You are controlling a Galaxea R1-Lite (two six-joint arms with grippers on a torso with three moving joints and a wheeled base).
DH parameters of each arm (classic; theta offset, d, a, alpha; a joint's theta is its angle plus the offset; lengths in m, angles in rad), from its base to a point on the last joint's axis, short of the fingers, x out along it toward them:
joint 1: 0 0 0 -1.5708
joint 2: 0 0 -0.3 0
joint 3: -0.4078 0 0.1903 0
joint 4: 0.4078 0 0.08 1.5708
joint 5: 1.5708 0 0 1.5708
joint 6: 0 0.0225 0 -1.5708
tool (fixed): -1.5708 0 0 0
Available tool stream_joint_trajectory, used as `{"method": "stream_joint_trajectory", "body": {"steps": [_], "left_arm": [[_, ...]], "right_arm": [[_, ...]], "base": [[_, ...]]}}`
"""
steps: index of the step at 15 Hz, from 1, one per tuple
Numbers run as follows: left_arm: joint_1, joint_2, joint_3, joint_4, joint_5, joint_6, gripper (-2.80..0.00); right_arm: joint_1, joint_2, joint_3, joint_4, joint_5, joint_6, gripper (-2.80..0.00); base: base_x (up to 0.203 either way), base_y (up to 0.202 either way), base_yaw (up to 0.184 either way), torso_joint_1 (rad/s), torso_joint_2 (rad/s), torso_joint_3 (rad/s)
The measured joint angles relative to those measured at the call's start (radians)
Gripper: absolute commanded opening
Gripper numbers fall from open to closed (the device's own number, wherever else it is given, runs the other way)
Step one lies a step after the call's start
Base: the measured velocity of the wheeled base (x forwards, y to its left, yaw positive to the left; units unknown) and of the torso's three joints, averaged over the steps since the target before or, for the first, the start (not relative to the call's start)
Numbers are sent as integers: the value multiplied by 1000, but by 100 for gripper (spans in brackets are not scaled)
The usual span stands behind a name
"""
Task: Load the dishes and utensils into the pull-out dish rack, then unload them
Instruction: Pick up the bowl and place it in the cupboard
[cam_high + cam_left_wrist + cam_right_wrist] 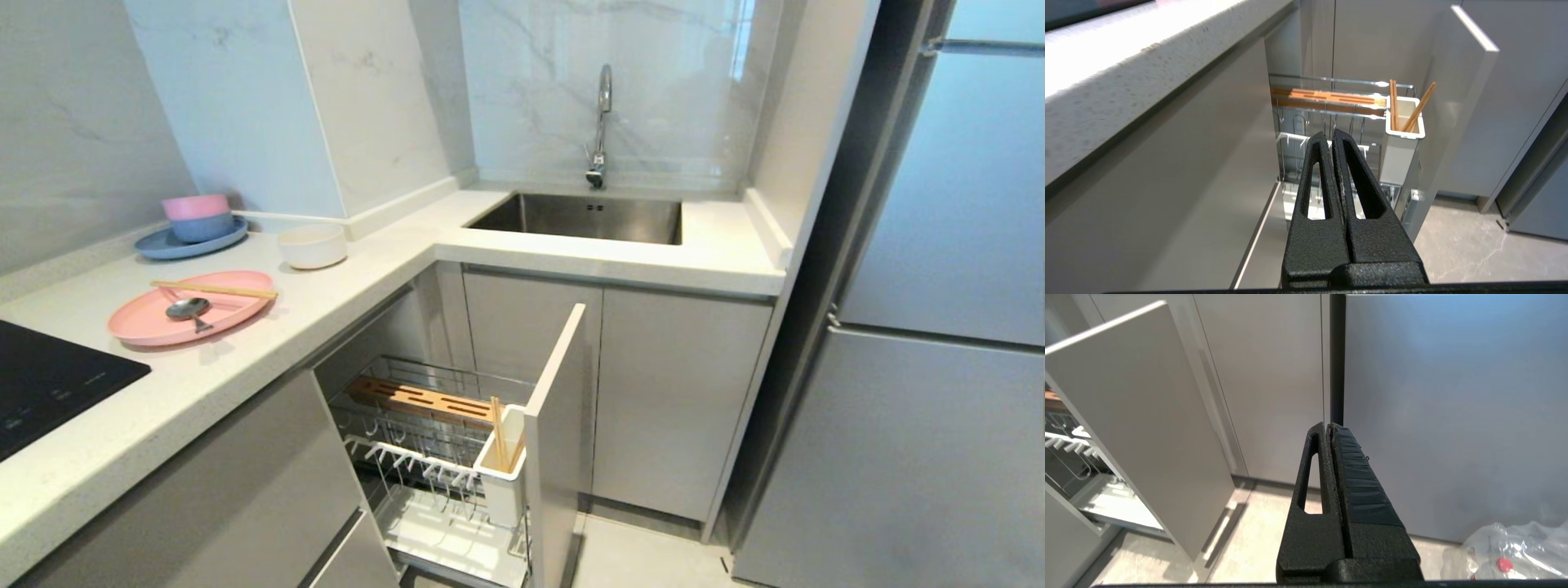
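The left gripper (1331, 136) was seen with its black fingers pressed together and nothing between them, pointed toward the pull-out dish rack (433, 457) from in front of it. The right gripper (1329, 428) was likewise closed and empty, aimed at the grey cabinet doors (1261, 375) beside the rack's pale grey front panel (1139, 428). Neither arm was seen in the head view.

The rack was found drawn out of the cabinet beneath the countertop (269, 327). Its white utensil cup (502, 482) was set just behind the front panel, with a few wooden chopsticks (1394, 104) standing in it. Beyond the cup, the brown slotted wooden strip (420, 400) was laid across the chrome wire basket, and no dishes were seen among the plate prongs.

Above the rack, on the countertop, the pink plate (192, 309) was placed beside the black hob (49, 384). A pair of chopsticks (214, 289) was laid across the plate's rim and the metal spoon (189, 309) rested inside it. The white bowl (313, 245) was found farther back from the rack, near the wall. The blue plate (188, 242), carrying stacked blue and pink bowls (198, 216), stood farther off again, left of the white bowl. The sink (584, 216) was farthest.
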Motion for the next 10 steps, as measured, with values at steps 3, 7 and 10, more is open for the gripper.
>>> {"method": "stream_joint_trajectory", "body": {"steps": [3, 7, 10], "left_arm": [[0, 0, 0, 0, 0, 0, -280], [0, 0, 0, 0, 0, 0, -280], [0, 0, 0, 0, 0, 1, -280]], "right_arm": [[0, 0, 0, 0, 0, 0, -280], [0, 0, 0, 0, 0, 0, -280], [0, 0, 0, 0, 0, 0, -280]], "base": [[0, 0, 0, 2, 6, -201], [0, 0, 0, 2, 1, -202], [0, 0, 0, 4, 3, -200]]}}
